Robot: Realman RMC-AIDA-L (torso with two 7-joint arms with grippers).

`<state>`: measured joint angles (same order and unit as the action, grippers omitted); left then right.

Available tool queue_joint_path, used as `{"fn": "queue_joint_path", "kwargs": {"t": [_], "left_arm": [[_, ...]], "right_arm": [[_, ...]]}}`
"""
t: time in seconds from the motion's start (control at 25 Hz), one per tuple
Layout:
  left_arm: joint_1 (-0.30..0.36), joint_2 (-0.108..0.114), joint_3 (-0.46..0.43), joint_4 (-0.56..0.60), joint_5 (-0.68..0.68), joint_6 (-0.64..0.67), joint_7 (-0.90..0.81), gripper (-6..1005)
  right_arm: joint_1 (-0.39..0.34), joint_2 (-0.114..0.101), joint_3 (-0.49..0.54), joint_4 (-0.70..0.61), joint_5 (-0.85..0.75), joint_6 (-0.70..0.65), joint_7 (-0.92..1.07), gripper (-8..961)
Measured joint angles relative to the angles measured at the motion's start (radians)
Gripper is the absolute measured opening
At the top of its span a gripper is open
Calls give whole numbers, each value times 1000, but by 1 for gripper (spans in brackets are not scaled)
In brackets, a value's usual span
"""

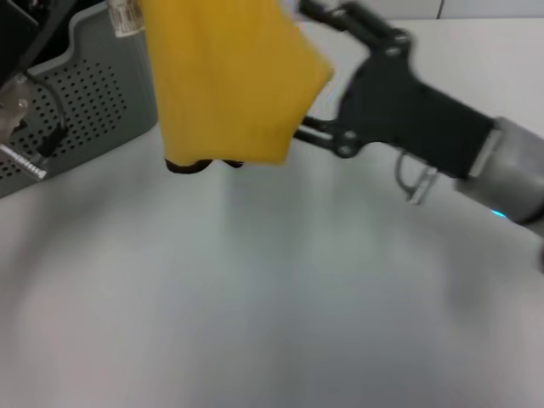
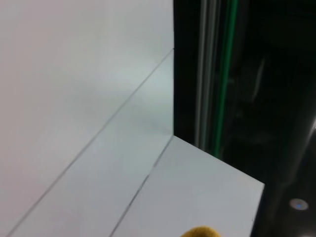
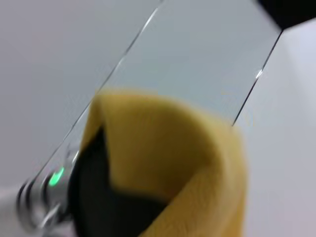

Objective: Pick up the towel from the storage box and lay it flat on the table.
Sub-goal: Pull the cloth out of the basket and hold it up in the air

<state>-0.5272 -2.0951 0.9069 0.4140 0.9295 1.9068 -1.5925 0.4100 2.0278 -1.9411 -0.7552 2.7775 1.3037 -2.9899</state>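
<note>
Towel [image 1: 229,81] hangs above table [image 1: 255,297], right gripper [image 1: 310,72] beside it.

Head camera looking down at table [image 1: 255,323], right wrist camera close against towel [image 3: 168,148]; both share towel

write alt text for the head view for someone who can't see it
A mustard-yellow towel hangs in the air above the white table, with the right gripper reaching in at its edge from the right. The grey perforated storage box sits behind at the left, with part of the left arm at that edge.
</note>
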Motion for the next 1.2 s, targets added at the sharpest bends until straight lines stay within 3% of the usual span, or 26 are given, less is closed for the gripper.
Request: {"fn": "queue_joint_path", "kwargs": {"t": [0.32, 0.48, 0.96, 1.2], "left_arm": [[25, 3, -2, -27, -1, -86, 77, 32], [35, 3, -1, -29, 3, -106, 91, 31], [26, 0, 6, -32, -6, -102, 87, 31], [9, -1, 11, -32, -43, -75, 83, 31]], "right_arm": [[-141, 0, 140, 2, 2, 303, -1, 786], [-175, 0, 189, 6, 5, 363, -1, 784], [-76, 0, 135, 141, 5, 267, 1, 778], [-57, 0, 45, 152, 4, 94, 2, 772]]}}
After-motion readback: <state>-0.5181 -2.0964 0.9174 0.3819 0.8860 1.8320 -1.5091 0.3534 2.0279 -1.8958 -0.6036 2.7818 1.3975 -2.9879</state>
